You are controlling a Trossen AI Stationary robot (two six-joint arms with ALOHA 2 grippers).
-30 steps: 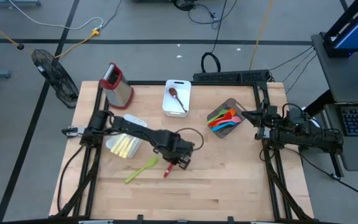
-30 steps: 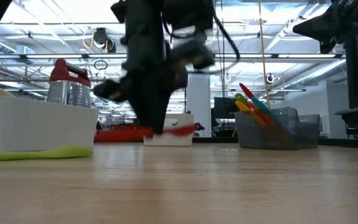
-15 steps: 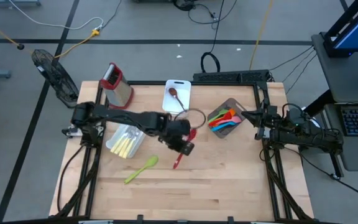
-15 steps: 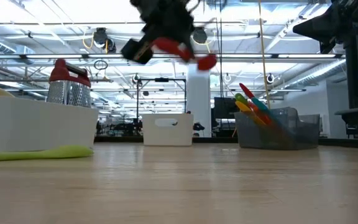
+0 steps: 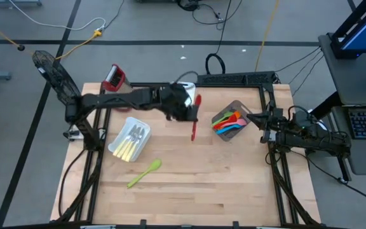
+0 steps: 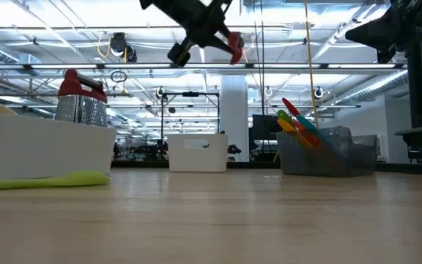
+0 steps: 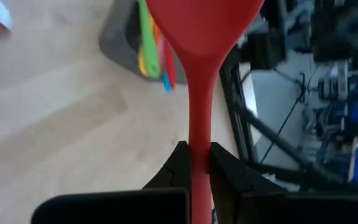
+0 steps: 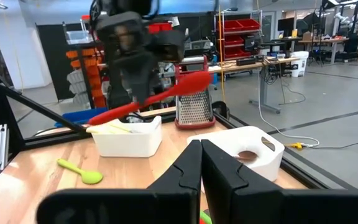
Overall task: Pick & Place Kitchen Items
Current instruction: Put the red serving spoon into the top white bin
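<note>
Red spatula up in the air, on its way to a bin

My left tool (image 7: 199, 163) is clamped on the handle of the red spatula (image 5: 194, 117), carried high over the worktop (image 5: 234, 184) between the white bin (image 5: 184, 84) and the grey bin (image 5: 239, 107) of bright utensils. I reckon the trick is getting over the chosen bin before lowering, blade first, so nothing catches the rim. A green spatula (image 5: 145, 173) lies out on the wood near the white cutlery bin (image 5: 130, 140). My right tool (image 8: 199, 155) is pinched closed, parked at the right edge. Box grater (image 5: 113, 77) at the back corner; open workshop with shelving beyond.
</note>
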